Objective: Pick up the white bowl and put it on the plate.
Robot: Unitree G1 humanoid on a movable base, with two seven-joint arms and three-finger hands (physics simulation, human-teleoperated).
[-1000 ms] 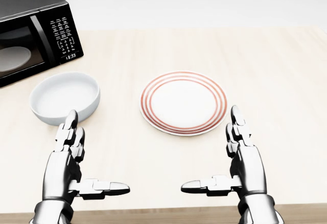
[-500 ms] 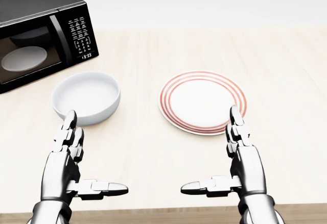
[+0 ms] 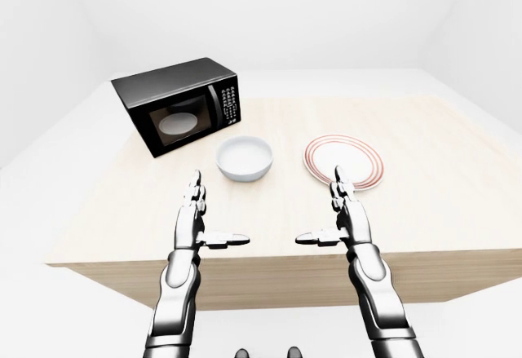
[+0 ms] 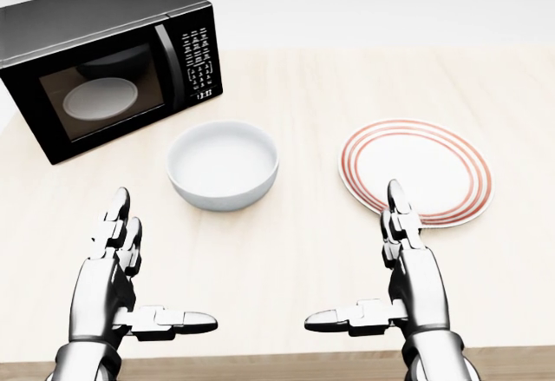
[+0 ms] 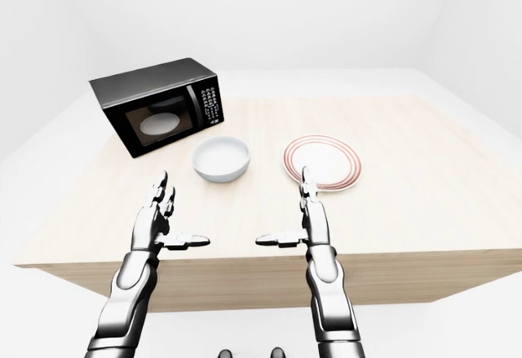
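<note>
Your left hand [image 4: 117,281] hovered empty over the pale wooden tabletop [image 4: 286,251], fingers straight and spread, thumb pointing inward toward the other hand. Your right hand [image 4: 408,277] mirrored it, also released and holding nothing, thumb turned inward.

The round white ceramic bowl [image 4: 223,164] sat upright on the tabletop beyond your left hand and off to its right, well apart from the fingertips. In the head view it lay above the gap between your two hands, nearer the left one. The white plate with red concentric rings [image 4: 416,170] lay flat just beyond your right hand; in the head view your right fingertips overlapped its near rim, though whether they touched it could not be told. Bowl and plate stood apart, with bare wood between them.

The black box-shaped microwave oven [image 4: 108,60] stood beyond your left hand, past the bowl, its door closed and a pale turntable dish showing through the glass.

The head view cropped your arms at the wrists. The eye views showed more: both metallic forearms [image 3: 175,293] reaching up from below the tabletop's near edge [image 3: 269,272], the whole tabletop, and plain white walls [image 5: 326,15] around it.
</note>
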